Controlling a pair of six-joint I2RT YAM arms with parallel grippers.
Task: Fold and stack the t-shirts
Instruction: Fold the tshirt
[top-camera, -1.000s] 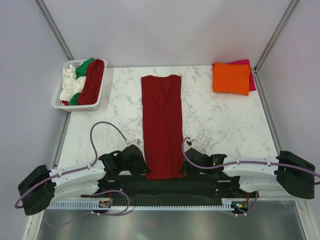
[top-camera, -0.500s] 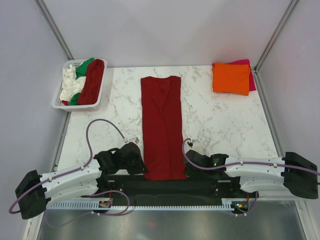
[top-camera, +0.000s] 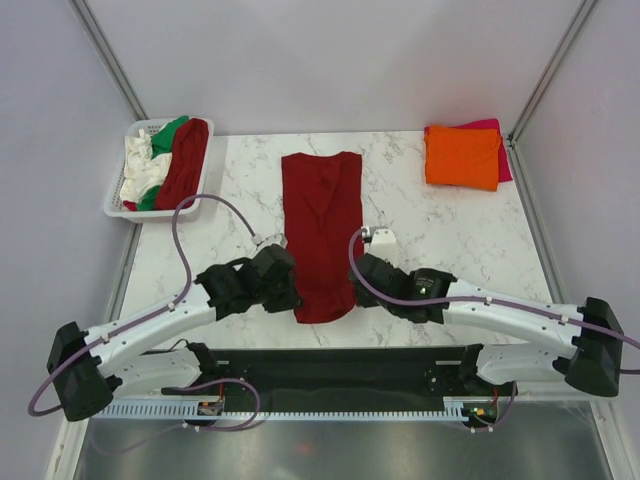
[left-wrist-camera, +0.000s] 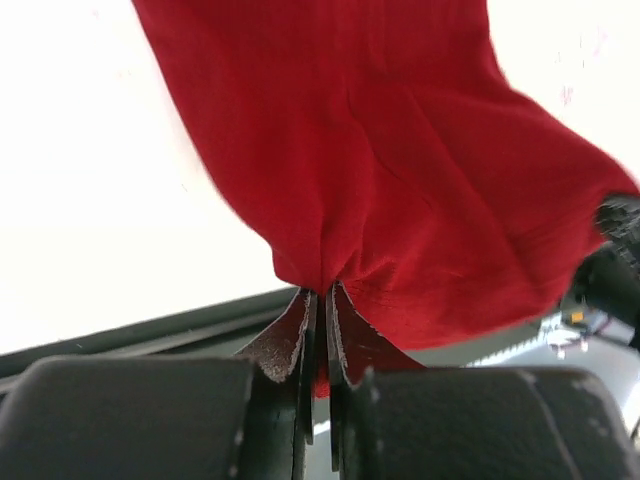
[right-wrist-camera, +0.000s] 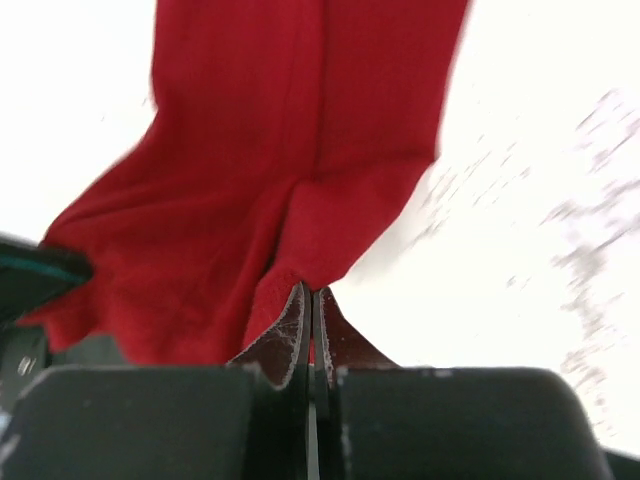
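A dark red t-shirt (top-camera: 322, 205), folded into a long strip, lies down the middle of the table. My left gripper (top-camera: 290, 292) is shut on its near left corner (left-wrist-camera: 330, 250). My right gripper (top-camera: 356, 285) is shut on its near right corner (right-wrist-camera: 300, 240). Both hold the near hem lifted above the table, so the near part of the shirt sags between them. A folded orange t-shirt (top-camera: 462, 157) lies on a magenta-pink one (top-camera: 503, 160) at the far right. In the basket lie a second dark red t-shirt (top-camera: 184, 162), a white one (top-camera: 140, 170) and a green one (top-camera: 168, 133).
The white lattice basket (top-camera: 122, 206) stands at the table's far left corner. The marble tabletop (top-camera: 450, 240) is bounded by grey walls left, right and behind. A black rail (top-camera: 330, 370) runs along the near edge.
Both grippers have lifted the shirt's near hem and carried it away from the near edge toward the far side. The shirt's visible length has shortened.
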